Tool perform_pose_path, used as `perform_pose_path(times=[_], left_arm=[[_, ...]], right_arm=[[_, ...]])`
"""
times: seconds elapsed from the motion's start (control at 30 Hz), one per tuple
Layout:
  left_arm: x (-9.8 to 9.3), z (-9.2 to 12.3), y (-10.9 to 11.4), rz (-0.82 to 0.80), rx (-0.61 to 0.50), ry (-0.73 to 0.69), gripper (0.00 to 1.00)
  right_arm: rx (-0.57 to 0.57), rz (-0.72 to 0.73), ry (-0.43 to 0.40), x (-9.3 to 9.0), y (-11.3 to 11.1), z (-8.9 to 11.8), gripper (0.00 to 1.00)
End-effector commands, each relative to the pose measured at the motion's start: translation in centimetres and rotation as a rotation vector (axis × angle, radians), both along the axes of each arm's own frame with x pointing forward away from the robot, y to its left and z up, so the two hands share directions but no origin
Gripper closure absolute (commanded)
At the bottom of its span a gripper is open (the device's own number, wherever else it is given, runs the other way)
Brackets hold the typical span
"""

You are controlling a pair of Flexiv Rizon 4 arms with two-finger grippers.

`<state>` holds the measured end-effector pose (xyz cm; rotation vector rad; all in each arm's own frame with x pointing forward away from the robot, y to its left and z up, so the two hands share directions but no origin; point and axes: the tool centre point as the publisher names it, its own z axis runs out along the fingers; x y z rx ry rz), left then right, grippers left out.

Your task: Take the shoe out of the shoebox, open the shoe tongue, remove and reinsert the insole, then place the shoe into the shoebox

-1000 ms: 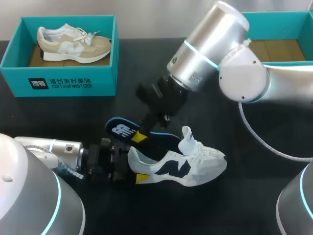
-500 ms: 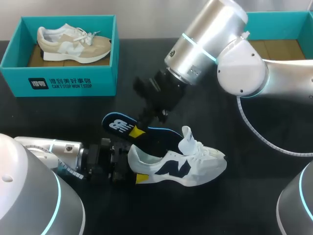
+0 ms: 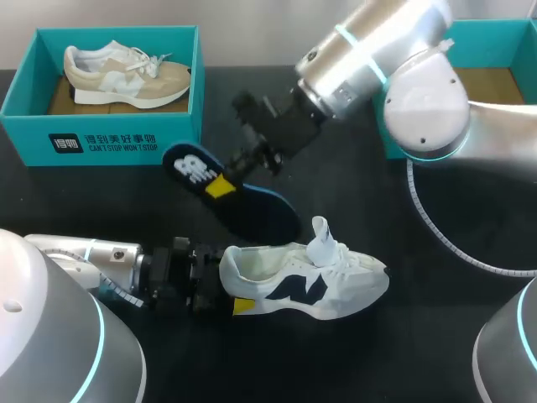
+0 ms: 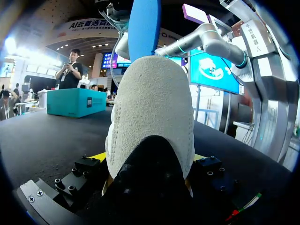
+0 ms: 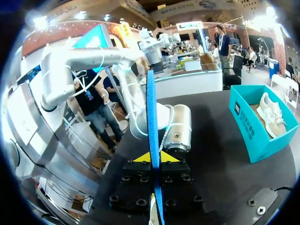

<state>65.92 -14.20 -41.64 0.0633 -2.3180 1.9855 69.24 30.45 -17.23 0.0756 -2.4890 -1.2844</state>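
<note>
- Head view: the white shoe (image 3: 306, 281) stands upright on the black table (image 3: 436, 344), toe toward the right.
- The left gripper (image 3: 225, 285) clamps the heel, fingers on either side of it.
- The right gripper (image 3: 228, 175) pinches the dark blue insole (image 3: 239, 200) near its heel end. The insole is held clear of the shoe, tilted, just behind the shoe's opening.
- A teal shoebox (image 3: 105, 138) at the back left holds a beige shoe (image 3: 126, 75). A second teal shoebox (image 3: 503, 34) sits at the back right, partly behind the right arm.
- Left wrist view: the shoe's heel (image 4: 150, 122) fills the space between the fingers, with a yellow tip (image 4: 99, 157) pressed on each side. The insole (image 4: 144, 28) hangs above and beyond it.
- Right wrist view: the insole (image 5: 151, 117) stands edge-on, squeezed between the two yellow tips (image 5: 140, 157). The left arm (image 5: 176, 124) lies ahead, and the box with the beige shoe (image 5: 262, 119) sits off to one side.
</note>
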Motion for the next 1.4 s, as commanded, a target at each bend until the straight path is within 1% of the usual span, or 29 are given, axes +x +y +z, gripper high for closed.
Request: perform_pose_path(times=[0.03,0.1,0.13,0.67,0.73,0.83,0.97,1.0,1.13,1.2,1.23,1.27,1.33,1.4], left_arm=[[0.0,-0.3,0.1,0.002,0.000,0.000,1.00],[0.0,-0.3,0.1,0.002,0.000,0.000,1.00],[0.0,-0.3,0.1,0.002,0.000,0.000,1.00],[0.0,-0.3,0.1,0.002,0.000,0.000,1.00],[0.0,-0.3,0.1,0.002,0.000,0.000,1.00],[0.0,-0.3,0.1,0.002,0.000,0.000,1.00],[0.0,-0.3,0.1,0.002,0.000,0.000,1.00],[0.0,-0.3,0.1,0.002,0.000,0.000,1.00],[0.0,-0.3,0.1,0.002,0.000,0.000,1.00],[0.0,-0.3,0.1,0.002,0.000,0.000,1.00],[0.0,-0.3,0.1,0.002,0.000,0.000,1.00],[0.0,-0.3,0.1,0.002,0.000,0.000,1.00],[0.0,-0.3,0.1,0.002,0.000,0.000,1.00],[0.0,-0.3,0.1,0.002,0.000,0.000,1.00]], right_arm=[[0.108,-0.020,0.023,0.4,-1.9,2.0,1.00],[0.182,-0.049,0.065,1.0,-2.5,3.0,1.00],[0.172,-0.061,0.073,1.2,-2.8,3.5,1.00],[0.172,-0.061,0.073,1.2,-2.8,3.5,1.00],[0.212,-0.070,0.067,1.4,-3.4,4.6,1.00],[0.232,-0.115,0.069,1.5,-4.2,6.1,1.00],[0.262,-0.172,0.108,1.9,-5.4,8.0,1.00],[0.258,-0.193,0.107,2.0,-5.7,8.6,1.00],[0.309,-0.248,0.150,2.1,-7.6,11.0,1.00],[0.305,-0.286,0.166,2.2,-8.9,12.2,1.00],[0.324,-0.298,0.175,2.3,-9.3,12.5,1.00],[0.355,-0.318,0.190,2.4,-10.2,13.2,1.00],[0.396,-0.356,0.211,2.6,-11.4,13.8,1.00],[0.396,-0.356,0.211,2.6,-11.4,13.8,1.00]])
